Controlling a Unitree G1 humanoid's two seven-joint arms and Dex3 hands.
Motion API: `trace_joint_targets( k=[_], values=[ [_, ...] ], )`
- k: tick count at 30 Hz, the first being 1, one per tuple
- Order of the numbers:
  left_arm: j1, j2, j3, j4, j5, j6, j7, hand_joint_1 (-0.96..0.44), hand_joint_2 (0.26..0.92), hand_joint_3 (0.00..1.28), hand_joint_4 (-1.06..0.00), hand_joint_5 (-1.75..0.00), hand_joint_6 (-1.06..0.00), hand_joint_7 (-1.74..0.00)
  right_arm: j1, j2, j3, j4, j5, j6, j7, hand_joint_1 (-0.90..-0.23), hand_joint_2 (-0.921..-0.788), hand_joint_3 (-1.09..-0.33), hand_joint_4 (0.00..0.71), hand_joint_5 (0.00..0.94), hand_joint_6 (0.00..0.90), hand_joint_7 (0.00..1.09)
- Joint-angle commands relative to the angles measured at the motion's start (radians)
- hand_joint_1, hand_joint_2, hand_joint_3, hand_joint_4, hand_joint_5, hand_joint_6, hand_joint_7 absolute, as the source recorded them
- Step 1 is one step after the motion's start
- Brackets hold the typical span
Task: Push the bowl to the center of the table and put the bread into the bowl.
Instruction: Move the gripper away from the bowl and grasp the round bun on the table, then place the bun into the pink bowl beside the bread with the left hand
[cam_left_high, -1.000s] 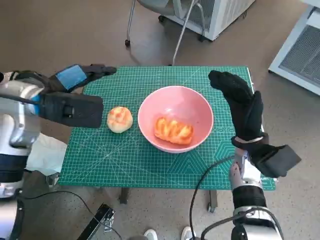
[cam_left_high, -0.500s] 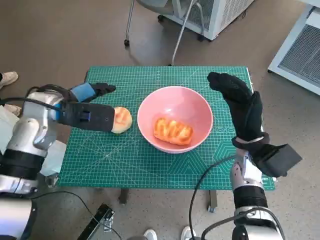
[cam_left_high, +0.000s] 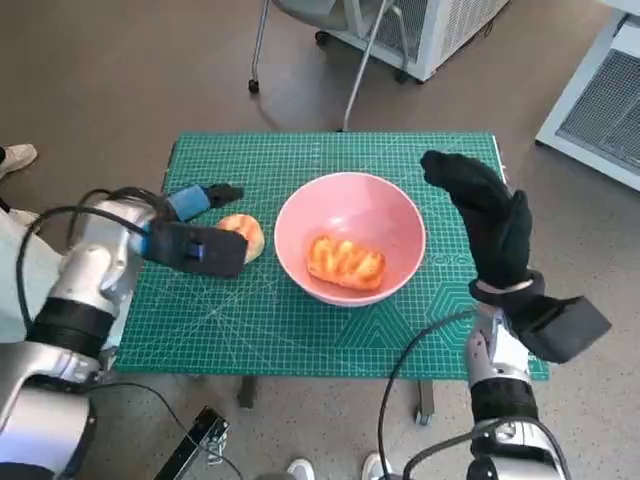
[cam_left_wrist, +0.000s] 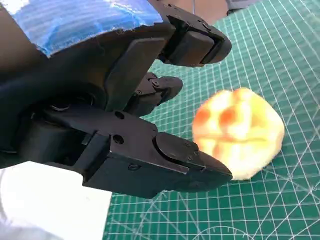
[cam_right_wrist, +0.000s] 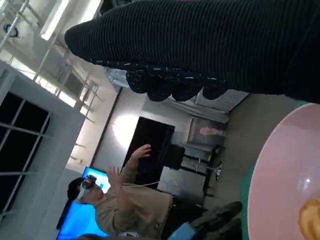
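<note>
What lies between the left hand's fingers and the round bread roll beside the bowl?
Only bare green mat: in the left wrist view the left hand has its fingers apart short of the roll, with mat showing in the gap.

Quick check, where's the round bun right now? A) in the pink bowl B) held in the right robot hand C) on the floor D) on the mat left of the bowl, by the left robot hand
D: the round bun sits on the green mat beside the pink bowl, with the left robot hand open near it, not gripping.

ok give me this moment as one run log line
bowl: mid-table, one bread inside | round bread: on mat, outside bowl | left hand: open beside it | right hand: open, beside bowl
</note>
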Motion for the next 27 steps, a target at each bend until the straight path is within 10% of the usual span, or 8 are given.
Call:
trace_joint_targets(
  k=[1, 17, 18, 21, 27],
  values=[
    [-0.032, -0.038, -0.049, 0.084, 0.040, -0.029, 0.061, -0.04, 0.779, 0.00, -0.13, -0.01, -0.27, -0.01, 0.028, -0.001, -0.004, -0.004, 0.006, 0.015, -0.003, -0.591, -0.921, -0.746, 0.363, 0.008, 0.020, 0.82],
    [-0.075, -0.112, -0.169, 0.362, 0.105, -0.255, 0.397, 0.02, 0.916, 0.10, -0.66, -0.10, -0.73, -0.13, 0.044, 0.002, -0.006, -0.021, 0.004, 0.010, -0.009, -0.592, -0.921, -0.743, 0.365, 0.007, 0.027, 0.81],
    [-0.077, -0.111, -0.171, 0.371, 0.105, -0.265, 0.409, 0.01, 0.918, 0.13, -0.61, -0.54, -0.66, -0.54, 0.043, 0.002, -0.007, -0.020, 0.006, 0.010, -0.008, -0.595, -0.921, -0.742, 0.365, 0.008, 0.028, 0.81],
    [-0.083, -0.110, -0.166, 0.391, 0.091, -0.286, 0.422, 0.00, 0.920, 0.17, -0.54, -1.09, -0.57, -1.03, 0.043, -0.002, -0.010, -0.018, 0.006, 0.009, -0.007, -0.596, -0.921, -0.740, 0.366, 0.008, 0.030, 0.81],
    [-0.097, -0.100, -0.135, 0.402, 0.049, -0.294, 0.399, 0.00, 0.920, 0.12, -0.59, -1.35, -0.64, -1.03, 0.042, -0.005, -0.014, -0.016, 0.005, 0.009, -0.006, -0.587, -0.921, -0.740, 0.366, 0.007, 0.033, 0.81]
  ],
)
